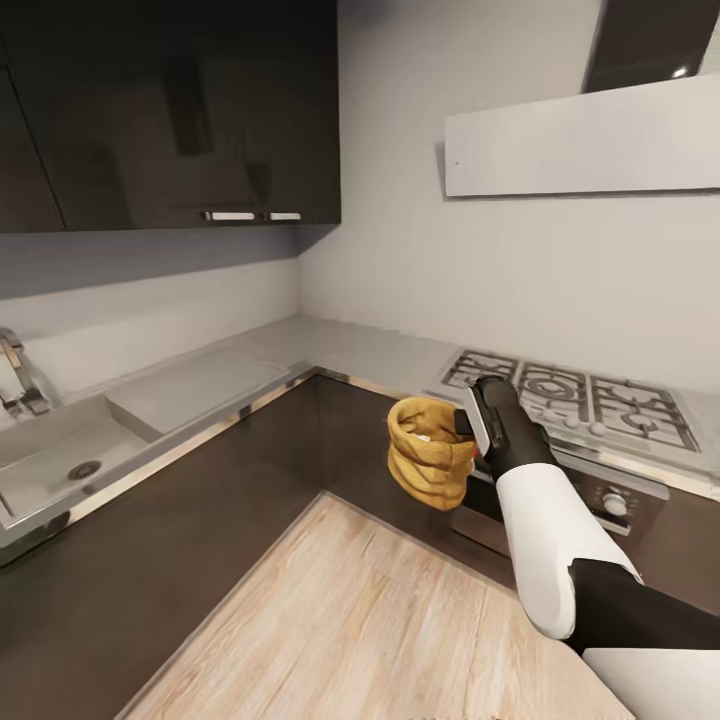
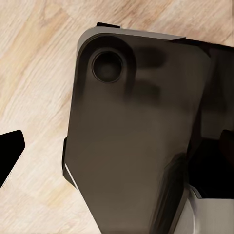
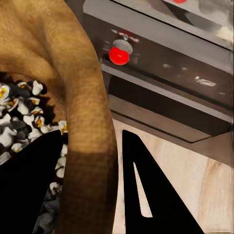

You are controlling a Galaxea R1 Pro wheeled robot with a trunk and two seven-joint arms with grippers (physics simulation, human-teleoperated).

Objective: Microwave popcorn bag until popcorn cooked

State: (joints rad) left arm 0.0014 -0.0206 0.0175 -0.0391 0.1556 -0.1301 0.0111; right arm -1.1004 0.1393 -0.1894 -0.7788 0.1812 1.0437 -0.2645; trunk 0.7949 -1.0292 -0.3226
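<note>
The small tan-brown paper popcorn bag with a thick rolled rim [image 1: 431,450] is held in the air by the right gripper [image 1: 468,428], in front of the dark cabinet fronts and above the pale wood-plank floor [image 1: 370,620], just beside the dark steel oven with knobs [image 1: 600,500]. In the right wrist view the bag's rim [image 3: 92,146] is seen clamped between the two black fingers [image 3: 151,195], one inside the bag and one outside, and white and yellow popped kernels [image 3: 19,117] are seen inside the bag. Behind it, the oven's control panel with a red knob [image 3: 120,54] is visible.

The grey gas hob with grates [image 1: 575,395] is set into the pale grey countertop [image 1: 350,345] behind the right arm, which is sleeved in white and black. A steel sink [image 1: 60,455] with a tap is seen at the left, under dark glossy wall cabinets [image 1: 170,110], and a pale extractor hood [image 1: 580,140] hangs above the hob.

In the left wrist view a dark, rounded part of the robot's body [image 2: 131,136] is seen over the wooden floor, with a black finger tip [image 2: 9,156] at the edge; whether the left fingers are apart or together cannot be told.
</note>
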